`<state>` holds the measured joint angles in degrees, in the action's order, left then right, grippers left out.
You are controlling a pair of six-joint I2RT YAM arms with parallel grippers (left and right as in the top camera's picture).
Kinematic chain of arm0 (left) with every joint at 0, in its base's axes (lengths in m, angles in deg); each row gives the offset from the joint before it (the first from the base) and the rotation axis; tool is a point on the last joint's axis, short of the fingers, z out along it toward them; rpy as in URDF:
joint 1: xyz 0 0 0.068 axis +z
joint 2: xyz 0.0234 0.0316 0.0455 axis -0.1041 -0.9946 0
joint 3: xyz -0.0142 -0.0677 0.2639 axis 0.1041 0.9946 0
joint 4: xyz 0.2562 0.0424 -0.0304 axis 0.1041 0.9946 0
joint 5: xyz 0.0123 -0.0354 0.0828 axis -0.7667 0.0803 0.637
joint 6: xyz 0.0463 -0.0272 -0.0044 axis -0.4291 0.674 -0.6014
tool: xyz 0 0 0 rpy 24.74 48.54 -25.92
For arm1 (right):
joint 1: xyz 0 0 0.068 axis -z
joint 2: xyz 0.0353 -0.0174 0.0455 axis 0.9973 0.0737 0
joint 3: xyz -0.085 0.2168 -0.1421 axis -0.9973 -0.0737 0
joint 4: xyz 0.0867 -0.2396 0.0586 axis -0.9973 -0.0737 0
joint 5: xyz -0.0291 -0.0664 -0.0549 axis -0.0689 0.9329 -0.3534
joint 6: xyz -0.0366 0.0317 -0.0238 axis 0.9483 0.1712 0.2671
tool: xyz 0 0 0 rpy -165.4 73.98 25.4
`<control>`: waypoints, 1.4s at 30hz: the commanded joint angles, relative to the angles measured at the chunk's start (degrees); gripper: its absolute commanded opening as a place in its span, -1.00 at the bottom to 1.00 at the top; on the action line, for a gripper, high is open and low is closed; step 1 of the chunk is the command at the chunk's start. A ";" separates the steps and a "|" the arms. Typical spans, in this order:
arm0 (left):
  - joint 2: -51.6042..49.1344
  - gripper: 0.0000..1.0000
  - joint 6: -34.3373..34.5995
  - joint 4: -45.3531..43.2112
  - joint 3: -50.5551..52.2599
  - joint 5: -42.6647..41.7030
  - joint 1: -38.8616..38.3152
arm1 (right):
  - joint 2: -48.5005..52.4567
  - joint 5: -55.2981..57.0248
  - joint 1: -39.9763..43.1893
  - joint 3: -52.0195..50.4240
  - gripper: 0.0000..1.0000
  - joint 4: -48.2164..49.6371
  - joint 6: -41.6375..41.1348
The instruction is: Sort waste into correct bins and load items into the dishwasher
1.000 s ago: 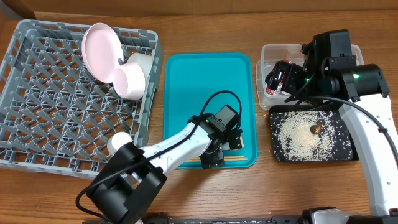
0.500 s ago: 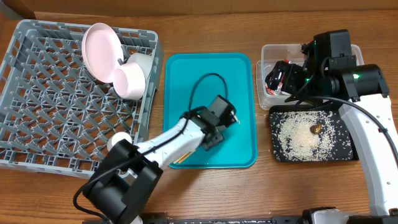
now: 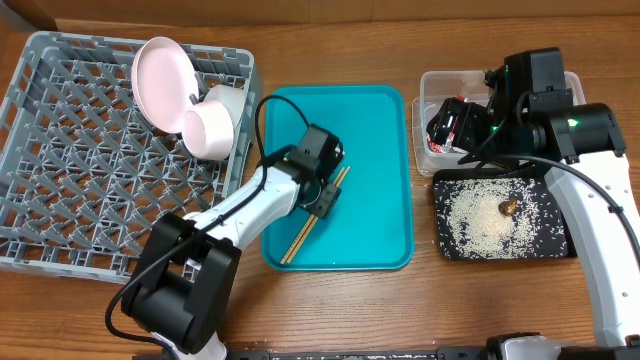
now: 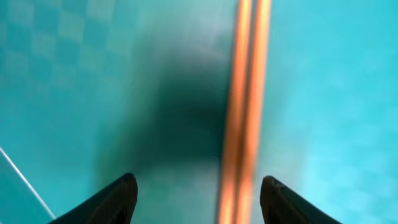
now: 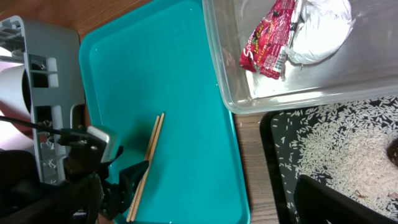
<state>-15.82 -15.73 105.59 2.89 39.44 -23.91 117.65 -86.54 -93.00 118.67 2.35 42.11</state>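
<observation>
The wooden chopsticks point(image 3: 308, 222) lie diagonally on the teal tray point(image 3: 380, 150). My left gripper point(image 3: 326, 193) hovers low over their upper part, open, with the blurred sticks point(image 4: 245, 93) between its fingers point(image 4: 199, 186). My right gripper point(image 3: 447, 128) hangs over the clear tub point(image 3: 430, 85), open and empty; both fingers show in its wrist view. The tub holds the red wrapper point(image 5: 268, 37) and white tissue point(image 5: 320, 25). The black tray point(image 3: 445, 248) holds rice point(image 3: 475, 220) and a brown bit point(image 3: 508, 207). The plate point(image 3: 158, 78), two bowls point(image 3: 208, 132) and cup point(image 3: 190, 228) sit in the grey rack point(image 3: 90, 180).
The teal tray lies between the rack on the left and the two bins on the right. The left arm's cable point(image 3: 270, 115) loops above the tray's left edge. Bare wooden table point(image 3: 420, 300) runs along the front.
My left gripper has moved from the tray's front edge up and left to its left middle. The chopsticks swung from lying along the front edge to a diagonal. The right arm has not moved.
</observation>
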 commanded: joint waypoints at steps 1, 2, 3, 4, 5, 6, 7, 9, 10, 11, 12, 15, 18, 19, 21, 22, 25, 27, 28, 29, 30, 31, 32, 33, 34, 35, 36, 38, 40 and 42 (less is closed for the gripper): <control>-0.48 0.30 1.27 3.69 -6.43 -3.13 -0.11 | -0.17 0.26 -0.11 0.02 1.00 0.31 0.11; -0.48 0.27 1.29 5.05 -7.54 -3.15 -0.09 | -0.17 0.26 -0.11 0.02 1.00 0.31 0.11; -0.48 0.25 1.36 6.27 -8.48 -3.17 -0.09 | -0.17 0.26 -0.11 0.02 1.00 0.31 0.11; -0.48 0.28 1.92 7.41 -9.18 -3.15 -0.07 | -0.17 0.26 -0.11 0.02 1.00 0.31 0.11; -0.48 0.31 1.97 7.91 -9.42 -3.15 -0.02 | -0.17 0.26 -0.11 0.02 1.00 0.31 0.11; -0.48 0.37 1.92 8.66 -9.44 -3.15 -0.02 | -0.17 0.26 -0.11 0.02 0.99 0.31 0.11; -0.48 0.47 1.88 9.31 -9.42 -3.15 -0.02 | -0.17 0.26 -0.11 0.02 1.00 0.31 0.11; -0.48 0.48 0.31 10.43 -8.79 -3.13 -0.02 | -0.17 0.26 -0.11 0.02 1.00 0.31 0.11; -0.50 0.47 -0.22 10.34 -8.46 -3.13 -0.02 | -0.17 0.26 -0.11 0.02 1.00 0.31 0.11; -0.50 0.43 -1.75 9.79 -7.72 -3.08 0.00 | -0.17 0.26 -0.11 0.02 1.00 0.31 0.11; -0.57 0.42 -2.19 9.33 -7.37 -3.08 0.00 | -0.17 0.26 -0.11 0.02 1.00 0.31 0.11; -0.74 0.40 -2.43 7.23 -6.16 -3.06 0.04 | -0.17 0.26 -0.11 0.02 1.00 0.31 0.11; -1.07 0.40 -2.40 5.22 -5.03 -3.02 0.44 | -0.17 0.26 -0.11 0.02 1.00 0.31 0.09; -1.36 0.41 -2.36 4.33 -4.61 -2.14 0.85 | -0.17 0.26 -0.11 0.02 1.00 0.31 0.11; -1.57 0.41 -2.38 3.74 -4.57 -0.81 1.27 | -0.17 0.26 -0.11 0.02 1.00 0.31 0.11; -1.57 0.42 -2.38 3.32 -4.57 -0.20 1.38 | -0.17 0.26 -0.11 0.02 1.00 0.31 0.09; -1.70 0.43 -2.40 1.57 -4.57 0.15 1.73 | -0.17 0.26 -0.11 0.02 1.00 0.31 0.11; -1.97 0.42 -2.40 0.72 -4.57 0.17 1.81 | -0.17 0.26 -0.11 0.02 1.00 0.31 0.11; -2.12 0.43 -2.40 0.35 -4.57 0.11 1.81 | -0.17 0.26 -0.11 0.02 1.00 0.31 0.11; -2.34 0.43 -2.40 0.07 -4.57 0.11 1.81 | -0.17 0.26 -0.11 0.02 1.00 0.31 0.11; -2.47 0.43 -2.45 -0.11 -4.57 0.13 1.81 | -0.17 0.26 -0.11 0.02 1.00 0.31 0.11; -2.60 0.46 -2.93 -0.22 -4.57 0.11 1.79 | -0.17 0.26 -0.11 0.02 1.00 0.31 0.11; -2.84 0.46 -3.58 -0.24 -4.57 0.09 1.79 | -0.17 0.26 -0.11 0.02 1.00 0.31 0.11; -3.06 0.46 -4.22 -0.22 -4.57 0.09 1.79 | -0.17 0.26 -0.11 0.02 1.00 0.31 0.11; -3.32 0.47 -4.55 -0.17 -4.55 0.09 1.79 | -0.17 0.26 -0.11 0.02 1.00 0.31 0.11; -3.67 0.46 -4.63 -0.09 -4.57 0.09 1.79 | -0.17 0.26 -0.11 0.02 1.00 0.31 0.11; -3.85 0.46 -4.63 -0.07 -4.57 0.09 1.79 | -0.17 0.26 -0.11 0.02 1.00 0.31 0.11; -4.26 0.45 -4.59 -0.02 -4.57 0.11 1.81 | -0.17 0.26 -0.11 0.02 1.00 0.31 0.11; -4.39 0.44 -4.61 -0.02 -4.57 0.13 1.81 | -0.17 0.26 -0.11 0.02 1.00 0.31 0.11; -4.39 0.43 -4.59 -0.02 -4.57 0.13 1.81 | -0.17 0.26 -0.11 0.02 1.00 0.31 0.11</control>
<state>-19.34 -18.92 105.64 -2.29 38.96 -22.38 117.65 -86.52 -93.00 118.67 2.38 42.08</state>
